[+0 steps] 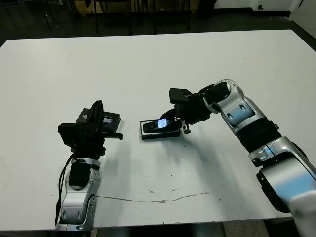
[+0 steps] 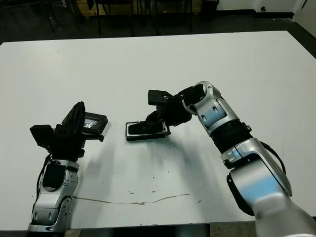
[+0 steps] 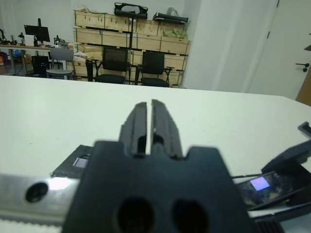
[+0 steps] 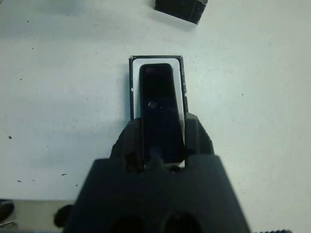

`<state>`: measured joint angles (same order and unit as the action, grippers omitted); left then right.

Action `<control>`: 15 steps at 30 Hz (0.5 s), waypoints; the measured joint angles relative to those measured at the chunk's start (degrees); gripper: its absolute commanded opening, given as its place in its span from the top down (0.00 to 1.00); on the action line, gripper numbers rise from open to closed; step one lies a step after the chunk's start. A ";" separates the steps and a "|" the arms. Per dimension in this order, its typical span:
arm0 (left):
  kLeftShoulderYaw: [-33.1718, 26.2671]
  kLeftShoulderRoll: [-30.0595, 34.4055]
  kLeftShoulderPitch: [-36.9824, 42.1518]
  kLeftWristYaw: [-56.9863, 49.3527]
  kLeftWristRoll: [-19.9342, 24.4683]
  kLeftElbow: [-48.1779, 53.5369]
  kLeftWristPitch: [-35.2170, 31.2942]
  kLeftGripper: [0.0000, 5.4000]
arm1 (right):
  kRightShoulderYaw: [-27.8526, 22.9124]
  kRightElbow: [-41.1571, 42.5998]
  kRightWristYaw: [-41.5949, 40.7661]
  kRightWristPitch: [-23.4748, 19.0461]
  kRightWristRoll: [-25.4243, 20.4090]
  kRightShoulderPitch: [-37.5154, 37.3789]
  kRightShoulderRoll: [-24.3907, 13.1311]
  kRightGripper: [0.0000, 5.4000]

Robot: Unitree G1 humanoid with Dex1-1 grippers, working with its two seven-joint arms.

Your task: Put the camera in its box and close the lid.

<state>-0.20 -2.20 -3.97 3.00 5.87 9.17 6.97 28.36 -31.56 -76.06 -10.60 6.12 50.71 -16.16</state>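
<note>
The right end effector [image 4: 160, 145] is closed on the camera [image 4: 159, 109], one finger on each long side of the slim bar, gripping it at the near end. Directly beneath and ahead of its fingers lies the box [image 1: 159, 129], and the camera's length runs along the tray's white lining, so it can go in without catching the black rim. From the head views the camera looks tilted, its far end low in the tray and its dark, glossy side facing up; whether it already touches the lining cannot be told. The grip probably needs to lower a little more before letting go.

The left end effector [image 3: 149, 127] has its fingers drawn narrow, nearly together, holding nothing. The lid [image 2: 94, 123] lies flat on the white surface [image 1: 148, 64] just beyond its fingertips, near at hand for the closing step, which is not yet begun.
</note>
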 measured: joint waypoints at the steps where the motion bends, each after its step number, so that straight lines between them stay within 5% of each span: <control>1: -0.01 0.00 -0.11 0.00 0.00 -0.01 0.11 1.00 | -0.04 0.09 0.17 -0.02 0.00 -0.05 0.00 0.87; 15: 0.05 -0.01 -0.42 -0.03 -0.06 0.05 0.10 1.00 | -4.33 0.97 5.73 7.33 -0.78 -1.49 -1.56 0.45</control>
<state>-0.15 -2.21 -4.40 2.97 5.81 9.22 7.07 24.04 -30.59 -70.33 -3.27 5.33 49.22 -17.73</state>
